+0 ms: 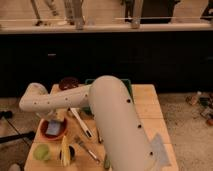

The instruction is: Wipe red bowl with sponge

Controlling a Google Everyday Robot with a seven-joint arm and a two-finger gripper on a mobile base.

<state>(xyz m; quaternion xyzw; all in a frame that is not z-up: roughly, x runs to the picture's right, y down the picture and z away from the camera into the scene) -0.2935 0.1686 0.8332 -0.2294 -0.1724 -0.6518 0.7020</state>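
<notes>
The red bowl (59, 134) sits on the left side of the wooden table (150, 107), wide and orange-red. The sponge (51, 128) lies inside it as a blue-grey block. My white arm reaches from the lower right across the table to the left. Its wrist bends down at the table's left edge. The gripper (44, 116) hangs from that wrist just above the sponge in the bowl, mostly hidden by the arm.
A dark maroon bowl (68, 82) stands at the back left. A green bin (127, 86) is behind the arm. A white-handled utensil (80, 122) and a knife (89, 151) lie beside the red bowl. A green fruit (41, 151) and a yellow item (65, 150) sit at the front left.
</notes>
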